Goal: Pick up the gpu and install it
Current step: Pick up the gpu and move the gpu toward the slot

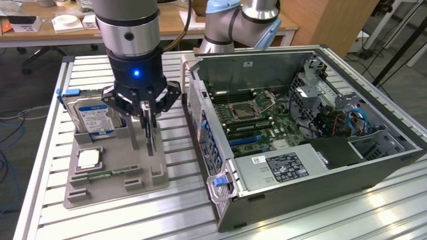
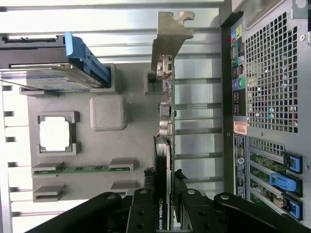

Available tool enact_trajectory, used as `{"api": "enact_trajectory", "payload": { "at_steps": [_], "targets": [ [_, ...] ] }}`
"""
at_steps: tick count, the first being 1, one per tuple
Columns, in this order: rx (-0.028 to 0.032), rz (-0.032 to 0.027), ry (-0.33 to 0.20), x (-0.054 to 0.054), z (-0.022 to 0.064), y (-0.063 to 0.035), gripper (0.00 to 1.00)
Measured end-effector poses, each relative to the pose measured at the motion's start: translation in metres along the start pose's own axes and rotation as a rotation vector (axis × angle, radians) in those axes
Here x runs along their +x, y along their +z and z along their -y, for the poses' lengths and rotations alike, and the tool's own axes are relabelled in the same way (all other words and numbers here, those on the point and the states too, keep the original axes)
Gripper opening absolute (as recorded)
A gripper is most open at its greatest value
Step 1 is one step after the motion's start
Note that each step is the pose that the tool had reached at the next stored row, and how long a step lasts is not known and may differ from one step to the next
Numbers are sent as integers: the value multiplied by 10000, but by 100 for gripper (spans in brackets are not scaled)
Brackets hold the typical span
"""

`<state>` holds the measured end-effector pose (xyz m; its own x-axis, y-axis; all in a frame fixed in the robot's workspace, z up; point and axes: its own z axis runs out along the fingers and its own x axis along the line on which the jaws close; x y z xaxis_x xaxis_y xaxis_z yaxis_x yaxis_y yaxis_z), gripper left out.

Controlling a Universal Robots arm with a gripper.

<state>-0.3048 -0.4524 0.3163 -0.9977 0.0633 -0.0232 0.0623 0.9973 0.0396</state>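
The gpu (image 1: 149,136) stands on its thin edge at the gray tray (image 1: 100,195). I cannot tell if it touches the tray. My gripper (image 1: 144,112) is partly closed, and my fingers (image 2: 148,177) pinch the gpu from both sides. In the exterior view, the hard drive (image 1: 93,117) is at 9 o'clock from the gpu. The open computer case (image 1: 373,165) is at 3 o'clock.

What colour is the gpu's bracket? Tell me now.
The bracket on the gpu is silvery metal; the wrist view shows it best.
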Motion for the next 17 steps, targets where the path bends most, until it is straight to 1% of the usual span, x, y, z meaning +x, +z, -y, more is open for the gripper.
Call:
{"api": "enact_trajectory", "payload": {
  "at_steps": [17],
  "targets": [
    [0, 0, 0, -2, -3, -80, 26]
  ]
}}
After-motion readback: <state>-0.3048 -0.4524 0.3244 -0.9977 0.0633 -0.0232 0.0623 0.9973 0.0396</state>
